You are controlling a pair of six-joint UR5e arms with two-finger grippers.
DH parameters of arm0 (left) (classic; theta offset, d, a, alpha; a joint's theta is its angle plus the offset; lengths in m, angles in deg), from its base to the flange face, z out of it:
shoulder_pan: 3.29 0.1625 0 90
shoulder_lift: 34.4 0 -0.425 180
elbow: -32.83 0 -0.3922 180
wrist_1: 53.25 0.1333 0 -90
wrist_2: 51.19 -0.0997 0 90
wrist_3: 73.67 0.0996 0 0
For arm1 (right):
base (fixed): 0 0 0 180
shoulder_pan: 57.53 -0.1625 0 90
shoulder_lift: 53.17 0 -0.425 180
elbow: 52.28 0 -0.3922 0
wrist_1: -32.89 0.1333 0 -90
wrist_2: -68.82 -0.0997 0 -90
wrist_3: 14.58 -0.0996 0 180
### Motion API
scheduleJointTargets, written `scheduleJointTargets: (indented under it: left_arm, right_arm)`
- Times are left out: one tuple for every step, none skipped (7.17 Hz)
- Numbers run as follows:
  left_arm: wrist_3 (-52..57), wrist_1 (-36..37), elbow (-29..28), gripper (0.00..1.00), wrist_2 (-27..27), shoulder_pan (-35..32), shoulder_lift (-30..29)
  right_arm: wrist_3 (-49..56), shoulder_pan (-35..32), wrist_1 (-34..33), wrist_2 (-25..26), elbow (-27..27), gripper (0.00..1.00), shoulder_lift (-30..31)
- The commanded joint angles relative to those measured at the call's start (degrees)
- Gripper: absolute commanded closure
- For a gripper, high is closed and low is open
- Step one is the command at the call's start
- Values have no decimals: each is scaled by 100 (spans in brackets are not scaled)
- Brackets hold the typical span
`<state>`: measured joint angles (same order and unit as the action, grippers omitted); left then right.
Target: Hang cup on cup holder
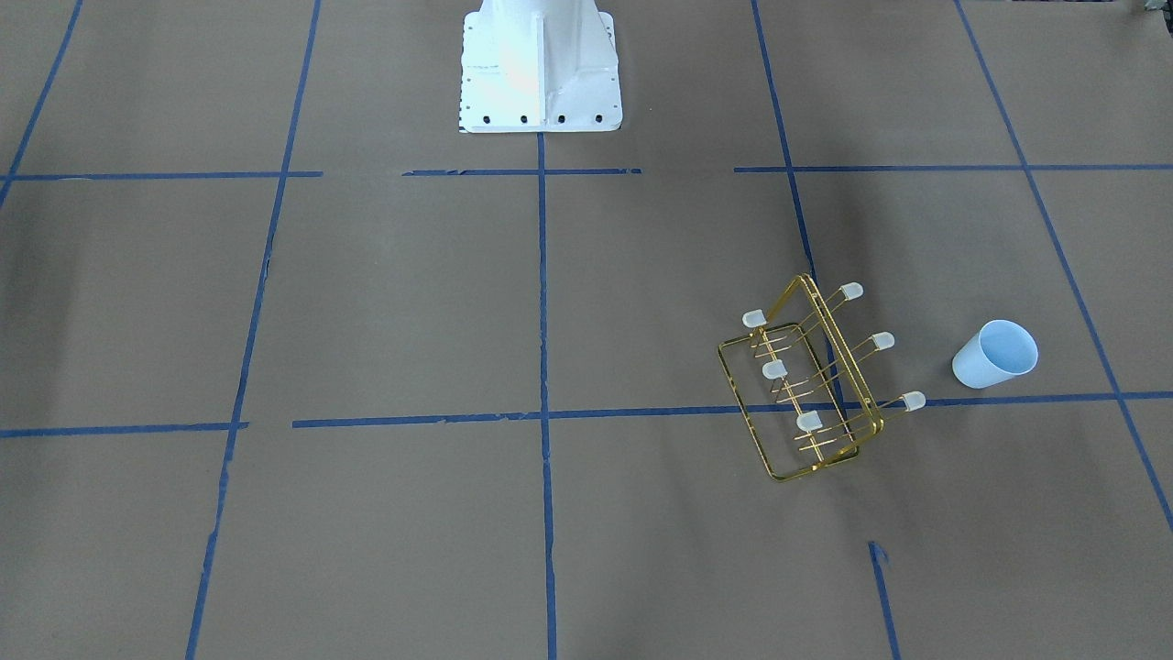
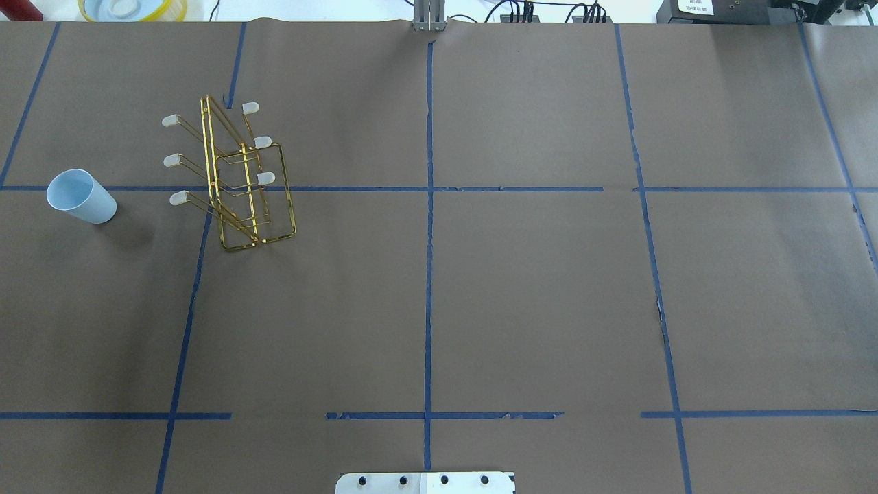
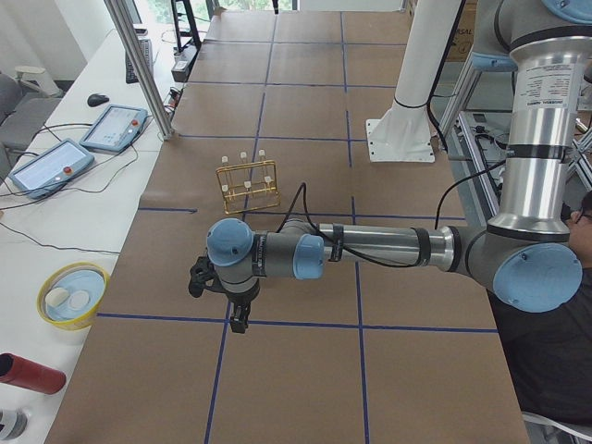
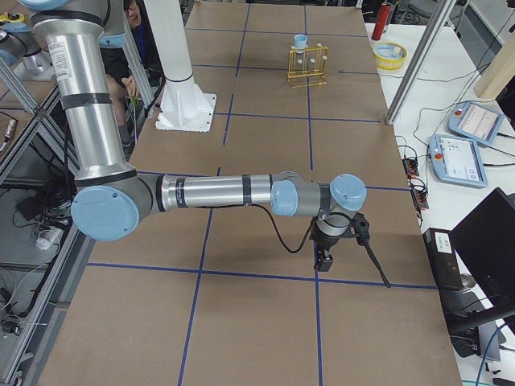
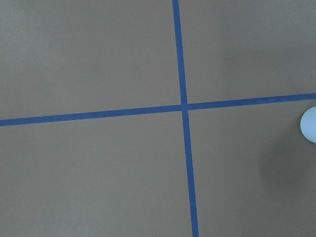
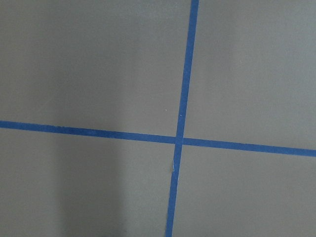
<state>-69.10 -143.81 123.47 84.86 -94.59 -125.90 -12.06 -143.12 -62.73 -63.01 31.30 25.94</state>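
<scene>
The cup is a small pale blue tumbler that stands upright, mouth up, on the brown table cover. It shows at the far left of the overhead view, far off in the exterior right view, and as a sliver at the left wrist view's right edge. The gold wire cup holder stands beside it, apart, prongs bare. My left gripper hovers near the table's left end. My right gripper hovers near the right end. Both are open.
The white robot pedestal stands at the table's robot-side edge. A yellow bowl, a red can and teach pendants lie on the white bench past the far edge. A metal post rises there.
</scene>
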Motion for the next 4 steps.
scheduleJointTargets:
  left_arm:
    - [44, -250, 15, 0, -43, 7, 9]
    - [-33, -618, -54, 0, -17, 7, 44]
    - [-34, -656, -116, 0, -8, 7, 44]
    - [-34, -648, -108, 0, -8, -2, 53]
  right_arm:
    - [3, -2, 0, 0, 0, 0, 0]
    - [3, 7, 0, 0, 0, 0, 0]
    - [3, -2, 0, 0, 0, 0, 0]
    - [3, -2, 0, 0, 0, 0, 0]
